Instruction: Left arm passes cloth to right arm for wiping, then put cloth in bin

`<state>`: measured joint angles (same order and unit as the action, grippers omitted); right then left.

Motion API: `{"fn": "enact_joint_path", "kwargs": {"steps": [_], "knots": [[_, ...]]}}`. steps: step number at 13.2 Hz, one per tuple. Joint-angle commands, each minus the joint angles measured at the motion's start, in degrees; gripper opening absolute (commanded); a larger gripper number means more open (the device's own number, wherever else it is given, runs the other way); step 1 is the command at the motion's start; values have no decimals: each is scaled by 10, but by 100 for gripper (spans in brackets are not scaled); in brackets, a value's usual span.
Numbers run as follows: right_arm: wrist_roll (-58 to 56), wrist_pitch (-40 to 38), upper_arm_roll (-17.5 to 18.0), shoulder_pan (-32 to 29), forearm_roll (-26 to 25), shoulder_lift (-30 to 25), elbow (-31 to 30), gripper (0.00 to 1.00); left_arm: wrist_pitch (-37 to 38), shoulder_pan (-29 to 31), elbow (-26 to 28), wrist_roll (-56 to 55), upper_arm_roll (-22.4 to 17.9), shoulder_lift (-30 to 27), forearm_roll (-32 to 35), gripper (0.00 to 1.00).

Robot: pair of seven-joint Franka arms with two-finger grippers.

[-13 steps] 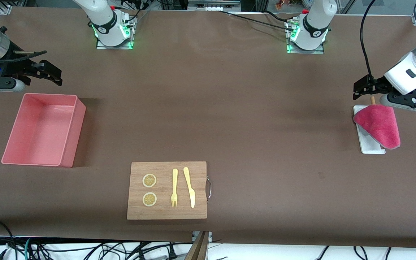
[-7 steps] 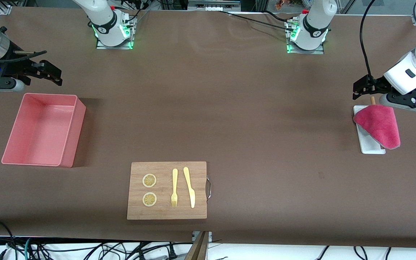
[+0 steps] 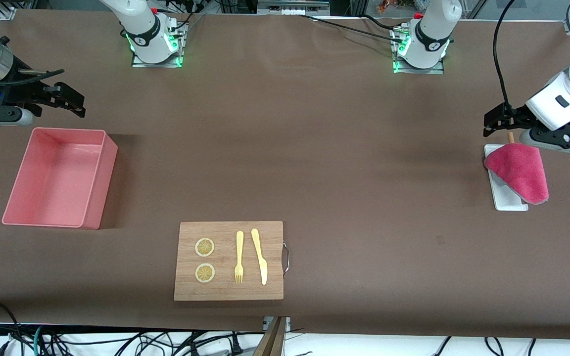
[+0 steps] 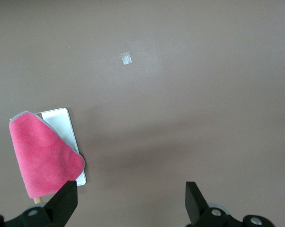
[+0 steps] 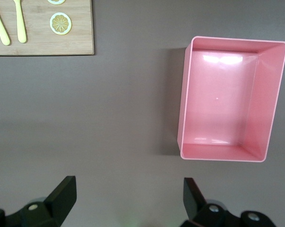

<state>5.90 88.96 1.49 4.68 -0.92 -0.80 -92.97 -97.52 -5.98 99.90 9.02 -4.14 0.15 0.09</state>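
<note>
In the front view, you see almost nothing has changed over the last second: the cloth point(image 3: 520, 171) still lies draped over the white tray point(image 3: 508, 202) at the left arm's end, and the left gripper point(image 3: 500, 118) hovers just above it, barely shifted. The right gripper point(image 3: 70, 99) waits near the bin point(image 3: 94, 198). In the left wrist view, your jaws stand released, the cloth point(image 4: 43, 158) untouched. In the right wrist view, the jaws gape over bare table beside the empty bin point(image 5: 182, 118). The pickup hasn't begun.

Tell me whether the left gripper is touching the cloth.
Apart: the left wrist view shows the open left gripper above the table, with the cloth beside one finger, untouched.
</note>
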Motion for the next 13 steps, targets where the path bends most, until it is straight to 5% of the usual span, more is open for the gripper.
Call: {"fn": "enact_joint_path", "kwargs": {"steps": [1,11,13], "knots": [[-3,-8,1,1,-4,4,14,100,-3,-4,-1,0,-4,11,10,100],[-2,-8,1,1,-3,4,14,100,36,2,-6,12,-5,35,10,100],[-2,-8,1,1,-3,4,14,100,57,5,-6,91,-8,49,12,100]]}}
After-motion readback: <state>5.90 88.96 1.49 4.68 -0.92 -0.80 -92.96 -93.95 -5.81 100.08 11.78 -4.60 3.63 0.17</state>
